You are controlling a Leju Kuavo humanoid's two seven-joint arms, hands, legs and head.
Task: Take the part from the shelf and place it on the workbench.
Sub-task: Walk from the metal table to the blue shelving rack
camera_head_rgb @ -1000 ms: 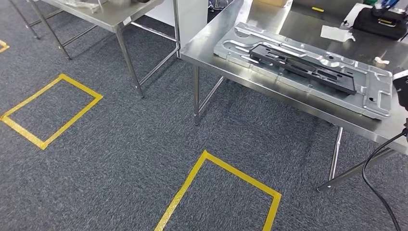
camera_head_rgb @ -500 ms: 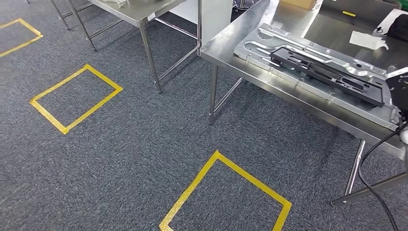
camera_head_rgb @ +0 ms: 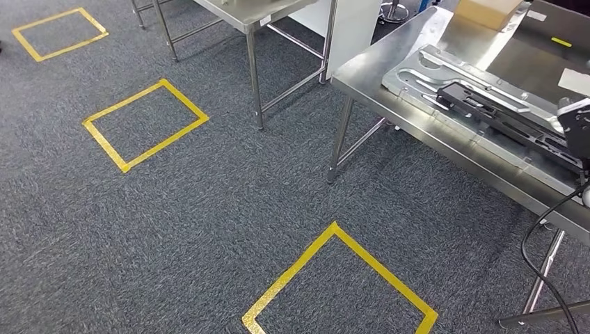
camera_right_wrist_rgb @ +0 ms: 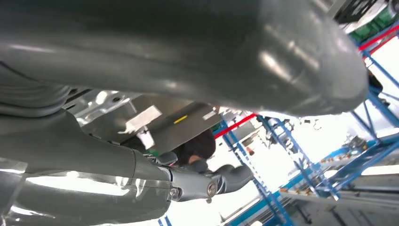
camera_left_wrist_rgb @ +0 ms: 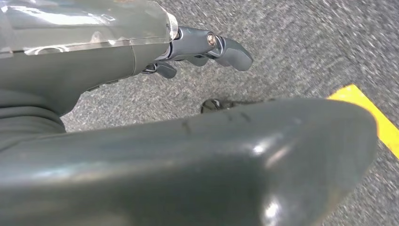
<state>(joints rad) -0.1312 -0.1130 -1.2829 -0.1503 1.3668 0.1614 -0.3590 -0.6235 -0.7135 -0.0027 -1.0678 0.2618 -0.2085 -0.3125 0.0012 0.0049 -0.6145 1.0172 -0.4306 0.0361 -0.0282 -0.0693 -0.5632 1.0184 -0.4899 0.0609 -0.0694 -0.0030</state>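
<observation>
Lying flat on the steel tabletop [camera_head_rgb: 362,69], the silver part [camera_head_rgb: 480,94] carries a black frame [camera_head_rgb: 511,118] on top. The left hand [camera_left_wrist_rgb: 207,47] hangs above grey carpet, fingers apart, holding nothing. The right hand [camera_right_wrist_rgb: 207,181] grasps nothing.
</observation>
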